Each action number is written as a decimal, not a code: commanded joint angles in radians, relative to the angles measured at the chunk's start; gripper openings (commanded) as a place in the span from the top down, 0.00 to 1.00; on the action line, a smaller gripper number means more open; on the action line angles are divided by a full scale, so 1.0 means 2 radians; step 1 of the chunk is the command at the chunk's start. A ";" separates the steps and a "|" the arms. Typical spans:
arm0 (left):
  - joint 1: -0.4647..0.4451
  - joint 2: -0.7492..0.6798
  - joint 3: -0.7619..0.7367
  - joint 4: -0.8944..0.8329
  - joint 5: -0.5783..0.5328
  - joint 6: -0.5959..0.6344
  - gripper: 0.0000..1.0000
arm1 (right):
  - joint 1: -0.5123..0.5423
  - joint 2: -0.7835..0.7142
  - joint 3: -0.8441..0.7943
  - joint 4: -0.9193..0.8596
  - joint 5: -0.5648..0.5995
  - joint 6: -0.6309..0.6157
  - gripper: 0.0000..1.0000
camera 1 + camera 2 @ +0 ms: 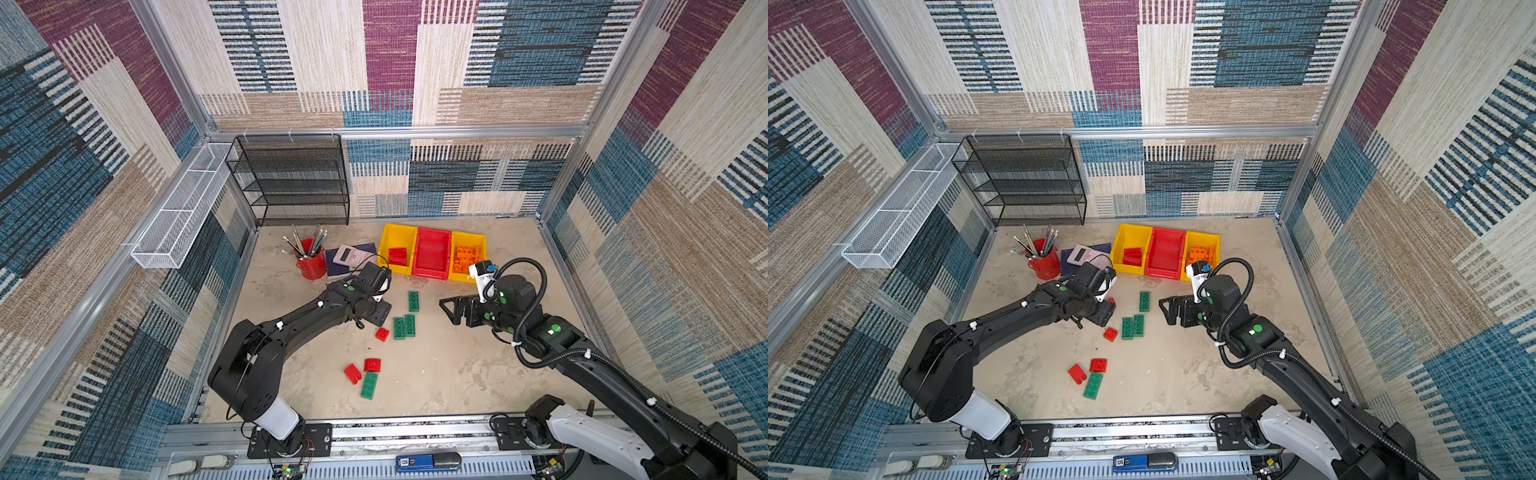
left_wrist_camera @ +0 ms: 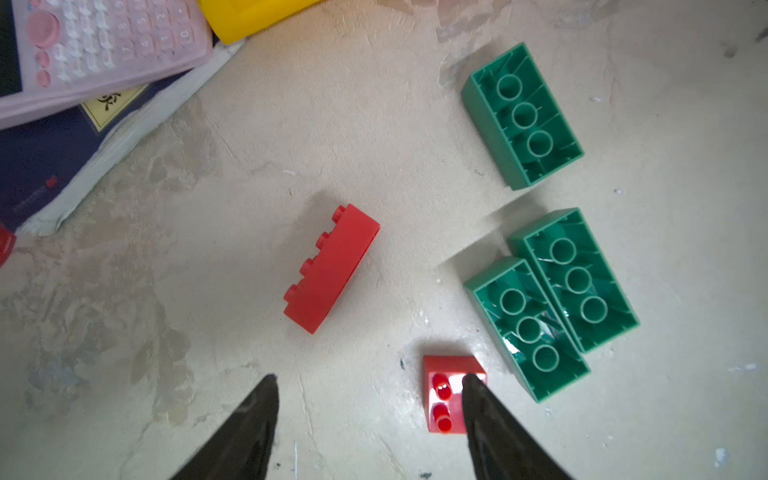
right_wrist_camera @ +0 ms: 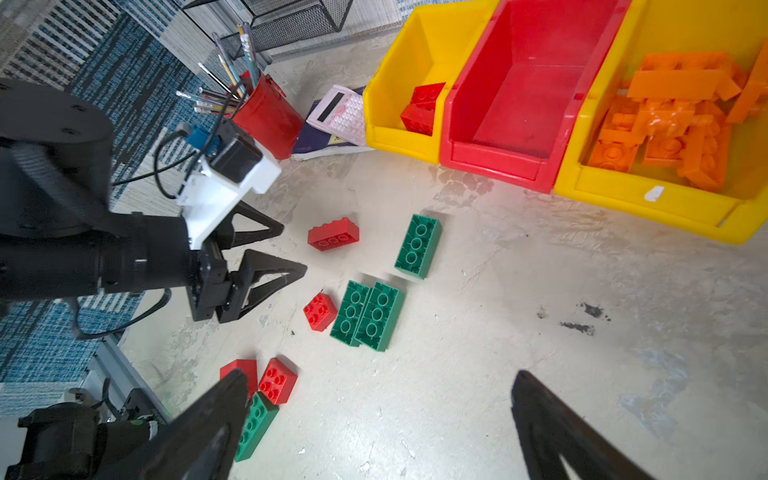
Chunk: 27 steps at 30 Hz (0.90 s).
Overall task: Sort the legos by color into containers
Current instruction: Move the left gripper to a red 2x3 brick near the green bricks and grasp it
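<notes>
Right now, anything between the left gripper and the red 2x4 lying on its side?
No: in the left wrist view only bare tabletop separates the left gripper from the red 2x4. A red 2x2 sits by one fingertip, off that line.

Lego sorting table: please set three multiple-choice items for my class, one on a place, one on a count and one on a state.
1. Where are the orange bricks?
A the red bin
B the yellow bin on the right in both top views
C the pencil cup

2. How many green bricks lie on the table?
A two
B four
C six

3. How is the right gripper?
A open and empty
B shut on a green brick
C shut on a red brick

Key:
1 B: the orange pile lies in that bin.
2 B: there is one alone, a side-by-side pair, and one nearer the front.
3 A: its jaws stand wide apart with only bare table between them.
</notes>
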 commanded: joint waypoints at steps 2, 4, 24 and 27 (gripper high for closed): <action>0.000 0.024 0.008 0.029 -0.017 0.014 0.29 | 0.001 -0.018 -0.001 -0.003 0.001 0.012 0.00; 0.000 0.040 0.020 0.027 -0.018 0.018 0.29 | 0.002 -0.026 -0.002 -0.005 0.002 0.015 0.00; 0.030 0.132 0.072 0.039 0.002 0.034 0.45 | 0.002 -0.007 -0.001 0.000 0.010 0.010 0.00; 0.030 0.139 0.078 0.034 0.005 0.034 0.56 | 0.002 -0.006 -0.001 0.000 0.012 0.009 0.00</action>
